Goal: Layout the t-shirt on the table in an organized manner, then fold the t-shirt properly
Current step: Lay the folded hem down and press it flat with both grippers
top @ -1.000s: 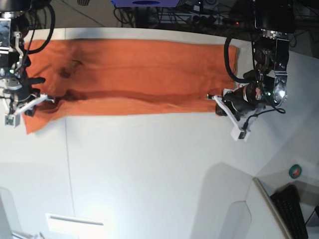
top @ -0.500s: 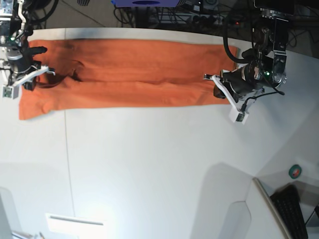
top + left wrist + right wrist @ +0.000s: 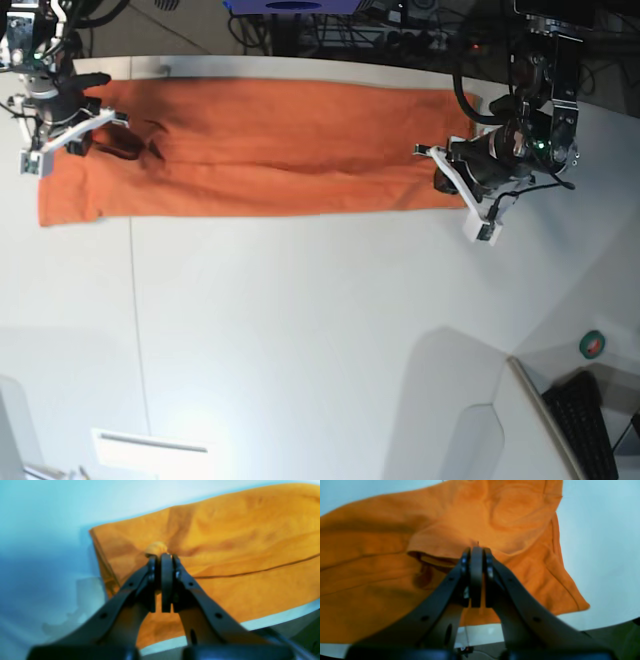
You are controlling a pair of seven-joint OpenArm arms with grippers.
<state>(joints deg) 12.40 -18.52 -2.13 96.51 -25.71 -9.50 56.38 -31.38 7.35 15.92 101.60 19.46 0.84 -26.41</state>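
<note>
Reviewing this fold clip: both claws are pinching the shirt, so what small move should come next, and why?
Probably lower both pinched edges onto the cloth and release. The left claw and right claw are each shut on the t-shirt, which lies as a long band on the table, apparently mid-fold.

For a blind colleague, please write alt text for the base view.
An orange t-shirt lies stretched in a long band near the far edge of a white table. The right gripper and the left gripper each pinch one end of it, shut on the cloth.
</note>
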